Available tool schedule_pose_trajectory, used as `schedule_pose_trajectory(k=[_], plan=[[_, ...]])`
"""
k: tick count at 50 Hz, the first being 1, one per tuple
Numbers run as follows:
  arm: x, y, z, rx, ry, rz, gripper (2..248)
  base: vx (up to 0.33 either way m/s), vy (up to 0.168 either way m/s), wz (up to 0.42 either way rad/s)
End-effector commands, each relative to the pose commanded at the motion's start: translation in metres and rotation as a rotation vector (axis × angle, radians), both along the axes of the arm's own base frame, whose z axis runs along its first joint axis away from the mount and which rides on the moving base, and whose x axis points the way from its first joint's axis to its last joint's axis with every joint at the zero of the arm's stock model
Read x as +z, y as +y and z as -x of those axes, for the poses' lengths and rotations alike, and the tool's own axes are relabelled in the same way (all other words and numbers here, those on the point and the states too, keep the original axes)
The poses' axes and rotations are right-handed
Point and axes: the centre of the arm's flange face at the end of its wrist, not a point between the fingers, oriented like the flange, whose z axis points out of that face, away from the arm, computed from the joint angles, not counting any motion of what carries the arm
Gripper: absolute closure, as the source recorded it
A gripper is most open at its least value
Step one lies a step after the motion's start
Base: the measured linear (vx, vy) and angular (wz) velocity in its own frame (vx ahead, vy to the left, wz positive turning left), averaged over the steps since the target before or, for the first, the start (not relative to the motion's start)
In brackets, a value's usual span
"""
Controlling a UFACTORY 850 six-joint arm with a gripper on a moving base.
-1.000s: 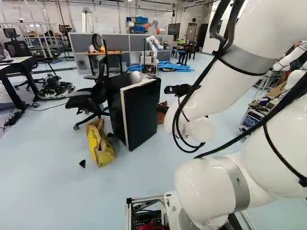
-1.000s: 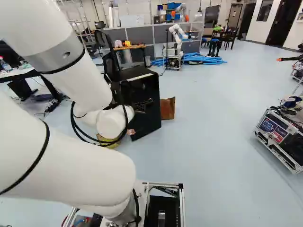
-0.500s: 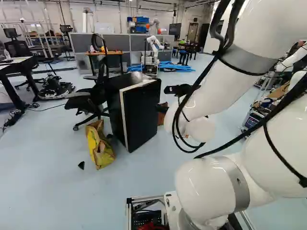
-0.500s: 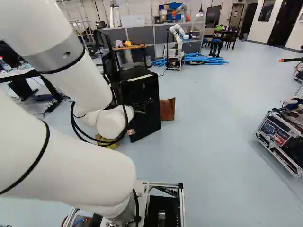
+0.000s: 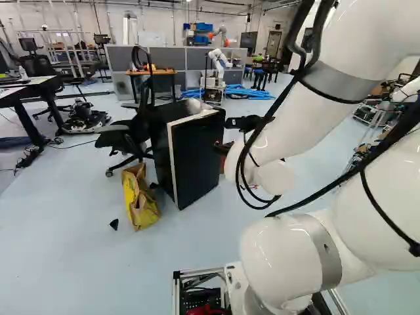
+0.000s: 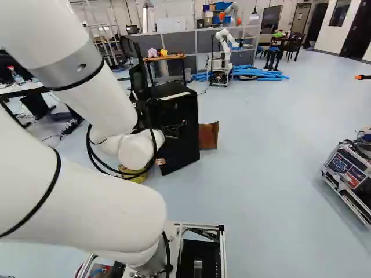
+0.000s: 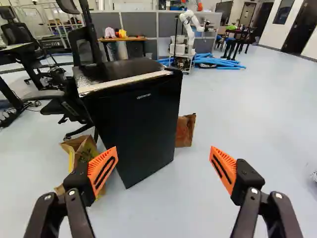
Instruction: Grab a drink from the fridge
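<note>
My pincer (image 6: 175, 128) is open, its two orange-padded fingers spread wide, and it points toward the black fridge (image 7: 136, 121), which stands upright on the floor ahead of it. In my wrist view, one fingertip overlaps the fridge's lower part and the other lies against bare floor, to the fridge's right. A pale strip (image 7: 126, 82) runs along the top front edge of the fridge. Just left of the fridge, I see a black office chair (image 5: 126, 136), and by its lower left side a yellow and brown bag (image 5: 139, 205). A small dark scrap (image 5: 114, 224) lies on the floor near that bag. A brown box (image 6: 208, 136) stands just right of the fridge. Well beyond the fridge are a wooden-topped table (image 7: 123, 38), blue tubes (image 6: 261, 74) and another robot (image 6: 225, 41).
</note>
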Motion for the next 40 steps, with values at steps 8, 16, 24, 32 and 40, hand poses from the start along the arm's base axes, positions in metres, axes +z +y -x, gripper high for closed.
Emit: schedule_pose_trajectory(k=[8, 16, 24, 32, 40], plan=[[0.0000, 0.0000, 0.0000, 0.000, 0.000, 0.000, 3, 0.053, -0.011, 0.218], [0.0000, 0.0000, 0.0000, 0.000, 0.000, 0.000, 3, 0.056, -0.013, 0.230], [0.0000, 0.0000, 0.0000, 0.000, 0.000, 0.000, 3, 0.056, -0.012, 0.229], [0.0000, 0.0000, 0.0000, 0.000, 0.000, 0.000, 3, 0.058, -0.012, 0.230], [0.0000, 0.0000, 0.0000, 0.000, 0.000, 0.000, 3, 0.058, -0.013, 0.223]])
